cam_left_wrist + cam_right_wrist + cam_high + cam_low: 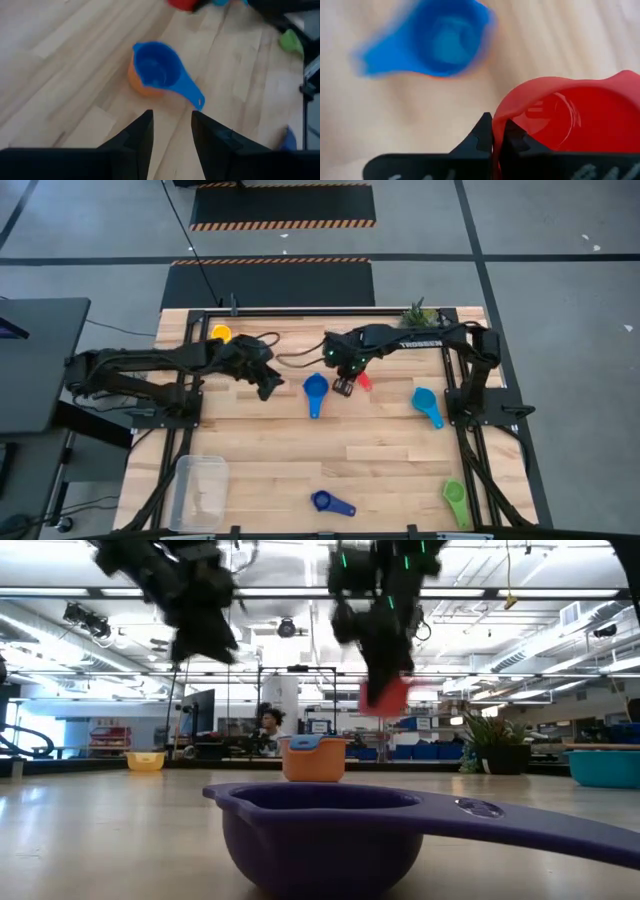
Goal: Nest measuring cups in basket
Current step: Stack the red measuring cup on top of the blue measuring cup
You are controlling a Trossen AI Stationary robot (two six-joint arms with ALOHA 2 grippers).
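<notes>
A blue cup [315, 388] sits nested in an orange cup [139, 86] at the table's middle. My right gripper [345, 387] hovers just right of them, shut on a red cup [364, 381] that hangs in the air in the low view [388, 697]. My left gripper [171, 125] is open, above the table left of the blue cup [157, 67], and touches nothing. A yellow cup [221, 333] stands at the far left, a light blue cup [427, 405] at the right, a green cup [455, 500] and a dark blue cup [322, 501] near the front edge. The clear basket [200, 492] rests at the near left corner. My right gripper [497, 132] pinches the red cup's wall at its rim [496, 120], one finger outside the bowl and one on the inner side. The fingers come from above, pointing down. The cup is lifted clear of the table and hangs below the fingers.
A small potted plant [420, 313] stands at the far edge, right of centre. Dark arm frames run along both table sides. The dark blue cup lies between the blue cup and the front edge. In the low view the dark blue cup [320, 830] fills the foreground.
</notes>
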